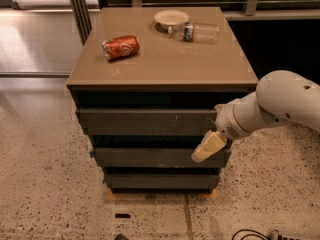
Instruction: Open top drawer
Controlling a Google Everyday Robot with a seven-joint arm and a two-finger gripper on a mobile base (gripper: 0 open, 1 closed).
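The top drawer (147,122) is the widest of three dark flat fronts on the brown cabinet, with small pale scratches right of centre. It looks closed, in line with the cabinet under the tabletop. My gripper (207,147), pale and on a white arm coming from the right, sits at the drawer's right end. It points down and left over the lower right corner of the top drawer front and the gap above the middle drawer (160,157).
On the cabinet top (165,64) lie a red can (121,47) on its side, a pale plate (171,18) and a clear plastic bottle (197,32) on its side. The bottom drawer (157,181) is narrowest. Speckled floor surrounds the cabinet; cables lie at the bottom right.
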